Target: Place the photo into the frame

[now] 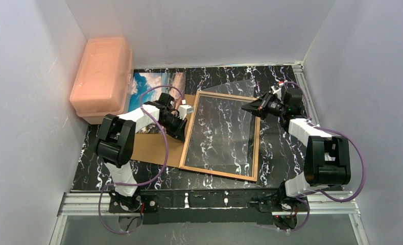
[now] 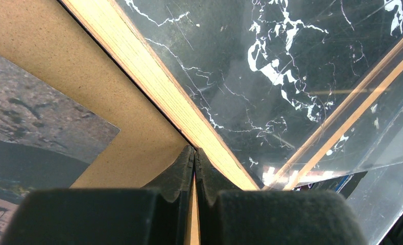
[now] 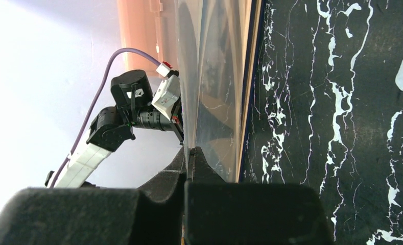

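One frame (image 1: 219, 173), one photo (image 1: 150, 84), left claw (image 1: 182, 131), right claw (image 1: 245, 107).

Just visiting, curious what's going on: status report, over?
Left tool shut on frame edge. Right tool shut on clear pane, partly raised. Photo not in, lying partly on backing board.

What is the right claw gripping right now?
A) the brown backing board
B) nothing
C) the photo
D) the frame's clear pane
D: in the right wrist view, the right claw is shut on the edge of the clear pane, with the see-through sheet running up out of its tips.
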Action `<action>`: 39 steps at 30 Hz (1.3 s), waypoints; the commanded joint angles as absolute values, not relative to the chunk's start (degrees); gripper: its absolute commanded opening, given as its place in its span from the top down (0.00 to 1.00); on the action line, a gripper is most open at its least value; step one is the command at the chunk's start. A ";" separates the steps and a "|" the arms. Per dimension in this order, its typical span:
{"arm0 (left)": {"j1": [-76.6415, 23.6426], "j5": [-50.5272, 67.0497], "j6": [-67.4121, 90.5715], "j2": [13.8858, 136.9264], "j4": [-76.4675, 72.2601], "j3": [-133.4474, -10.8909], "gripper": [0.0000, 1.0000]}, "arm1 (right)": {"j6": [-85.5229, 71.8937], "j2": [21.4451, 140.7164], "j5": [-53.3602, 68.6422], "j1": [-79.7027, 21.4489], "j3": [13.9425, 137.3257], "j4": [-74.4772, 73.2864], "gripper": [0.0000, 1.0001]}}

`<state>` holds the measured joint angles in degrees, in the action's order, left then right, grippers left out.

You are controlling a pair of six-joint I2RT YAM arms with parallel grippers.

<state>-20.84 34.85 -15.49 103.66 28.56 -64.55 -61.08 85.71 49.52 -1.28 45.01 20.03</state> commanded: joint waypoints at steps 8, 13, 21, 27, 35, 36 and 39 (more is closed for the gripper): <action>-21.49 35.26 -16.26 103.35 29.27 -65.29 1.00 | -62.09 86.30 51.25 -1.93 46.26 23.68 0.99; -21.45 35.23 -16.45 103.22 29.47 -65.34 1.00 | -60.41 86.52 51.01 -1.93 45.78 22.14 0.99; -21.53 35.25 -16.52 103.27 29.49 -65.64 1.00 | -56.69 87.74 50.34 -1.93 46.15 18.30 0.99; -21.54 35.07 -16.77 103.27 29.74 -65.72 1.00 | -55.77 88.39 50.44 -1.93 45.85 17.73 0.99; -21.68 35.07 -16.75 103.31 29.81 -65.74 1.00 | -54.86 89.10 50.86 -1.93 46.60 17.07 0.99; -21.63 35.15 -16.77 103.28 29.82 -65.69 1.00 | -54.64 89.23 50.82 -1.93 46.73 16.79 0.99; -21.62 34.98 -16.87 103.39 29.82 -65.73 1.00 | -53.53 89.72 50.97 -1.91 47.33 15.61 0.99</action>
<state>-20.86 34.74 -15.94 103.66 28.77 -64.58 -56.16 88.66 48.12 -1.13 45.23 17.96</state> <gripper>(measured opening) 0.007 0.032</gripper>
